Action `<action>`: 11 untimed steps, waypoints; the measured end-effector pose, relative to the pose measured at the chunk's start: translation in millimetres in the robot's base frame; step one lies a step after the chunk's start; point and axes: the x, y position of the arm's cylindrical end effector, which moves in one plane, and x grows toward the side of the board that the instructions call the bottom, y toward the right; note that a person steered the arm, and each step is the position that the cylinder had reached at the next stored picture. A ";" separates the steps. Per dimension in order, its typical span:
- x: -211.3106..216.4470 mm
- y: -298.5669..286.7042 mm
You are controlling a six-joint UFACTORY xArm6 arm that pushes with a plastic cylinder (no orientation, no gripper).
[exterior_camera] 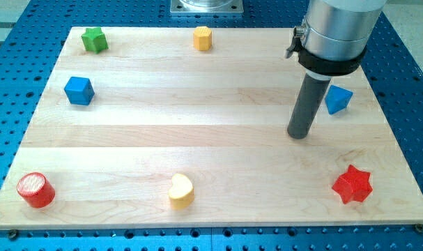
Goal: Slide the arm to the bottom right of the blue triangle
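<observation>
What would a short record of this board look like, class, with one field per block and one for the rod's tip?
surface: wooden board
my tip: on the board, below and left of the blue triangle, not touching it
blue triangle: right side, just right of the rod
blue cube: left side
green star: top left
yellow hexagon: top middle
red cylinder: bottom left
yellow heart: bottom middle
red star: bottom right
</observation>
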 end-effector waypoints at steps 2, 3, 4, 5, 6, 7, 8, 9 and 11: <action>0.0 0.1; 0.0 1.3; 0.0 1.3; 1.1 1.3; 1.3 3.7; 1.3 8.3; 1.3 12.3; 1.3 30.5; 4.6 135.7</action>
